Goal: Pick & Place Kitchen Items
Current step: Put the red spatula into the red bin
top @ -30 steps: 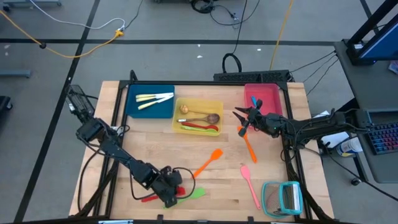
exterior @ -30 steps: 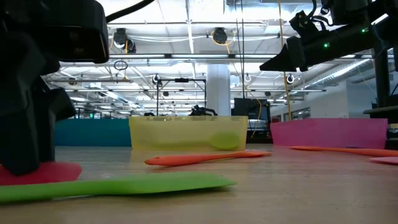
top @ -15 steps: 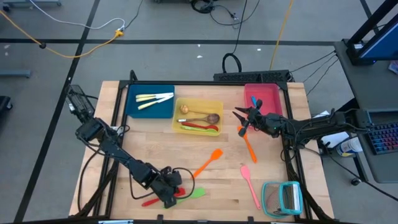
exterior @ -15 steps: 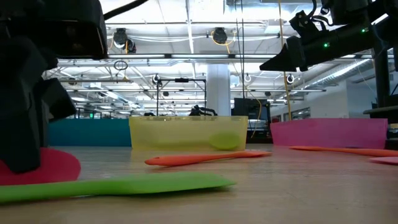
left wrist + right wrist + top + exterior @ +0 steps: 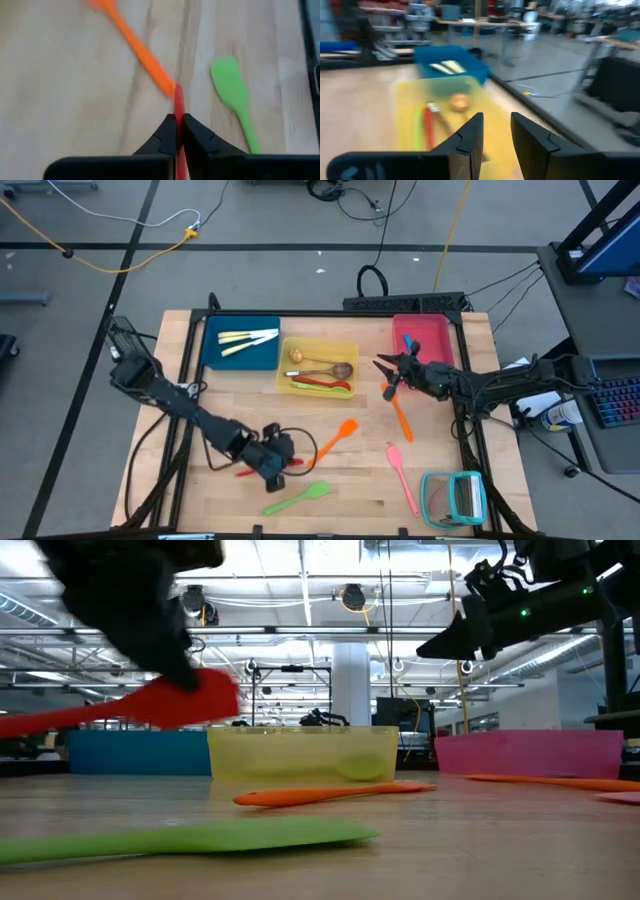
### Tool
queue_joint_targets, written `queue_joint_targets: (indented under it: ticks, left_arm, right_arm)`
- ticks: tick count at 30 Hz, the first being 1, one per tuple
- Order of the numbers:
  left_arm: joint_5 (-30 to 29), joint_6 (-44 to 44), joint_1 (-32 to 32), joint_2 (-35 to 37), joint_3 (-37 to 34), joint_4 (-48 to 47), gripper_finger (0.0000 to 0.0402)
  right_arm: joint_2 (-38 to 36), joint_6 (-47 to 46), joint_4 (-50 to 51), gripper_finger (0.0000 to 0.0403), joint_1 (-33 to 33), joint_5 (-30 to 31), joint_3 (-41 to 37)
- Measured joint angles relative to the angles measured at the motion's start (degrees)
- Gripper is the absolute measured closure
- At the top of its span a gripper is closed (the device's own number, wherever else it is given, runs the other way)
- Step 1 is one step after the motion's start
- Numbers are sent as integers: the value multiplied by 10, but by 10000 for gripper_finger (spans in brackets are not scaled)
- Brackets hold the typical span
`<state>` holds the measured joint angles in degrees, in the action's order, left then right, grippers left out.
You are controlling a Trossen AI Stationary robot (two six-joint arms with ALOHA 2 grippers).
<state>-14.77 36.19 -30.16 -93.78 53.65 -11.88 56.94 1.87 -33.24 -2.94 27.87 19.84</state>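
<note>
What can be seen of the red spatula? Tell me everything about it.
The red spatula is a slim utensil, silicone by its look, with a broad flat blade and a thin handle. The left claw is shut on it, fingers pinching it edge-on. It hangs clear of the table, roughly level in the low view, at the near left part of the table, above and beside the green spatula. Nothing else touches it.

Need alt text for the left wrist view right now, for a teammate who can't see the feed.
The left gripper is shut on a red utensil, held edge-on between its dark fingers above the wooden table. Beyond it lie a green spatula and an orange spatula, both flat on the wood.
</note>
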Motion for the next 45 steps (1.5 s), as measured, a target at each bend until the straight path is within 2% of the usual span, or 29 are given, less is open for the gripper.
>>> queue_joint_targets:
  ticks: [2,7,10,15,18,21,26,29,32,35,38,42,45]
  left_arm:
    - [-30,-49,20,14,1,4,392]
    - [-126,-139,72,47,1,14,389]
    - [-154,-209,101,57,1,72,381]
    - [-163,-386,138,52,1,251,393]
    - [-163,-448,158,48,2,337,392]
    - [-152,-462,177,48,2,382,379]
    - [-68,-428,200,48,2,390,388]
    - [-58,-412,207,37,2,399,393]
    - [-63,-416,208,24,1,402,380]
    - [-83,-423,210,8,2,408,372]
    - [-97,-425,212,-7,2,426,382]
    - [-102,-423,214,-8,2,425,393]
    - [-111,-427,213,-8,1,436,380]
  right_arm:
    - [8,-8,-1,312,0,-48,0]
    - [49,14,-52,312,0,-228,0]
    - [83,-6,-109,312,1,-283,0]
    - [168,-58,-234,312,9,-280,0]
    - [220,-58,-327,312,20,-280,0]
    - [260,-55,-414,312,33,-281,0]
    - [312,-39,-508,312,42,-279,9]
    - [326,-41,-513,312,42,-279,24]
    - [337,-42,-506,312,42,-279,39]
    - [341,-40,-504,312,42,-280,48]
    - [341,-34,-498,315,42,-279,51]
    - [341,-28,-497,357,40,-277,51]
    - [340,-8,-493,390,36,-277,51]
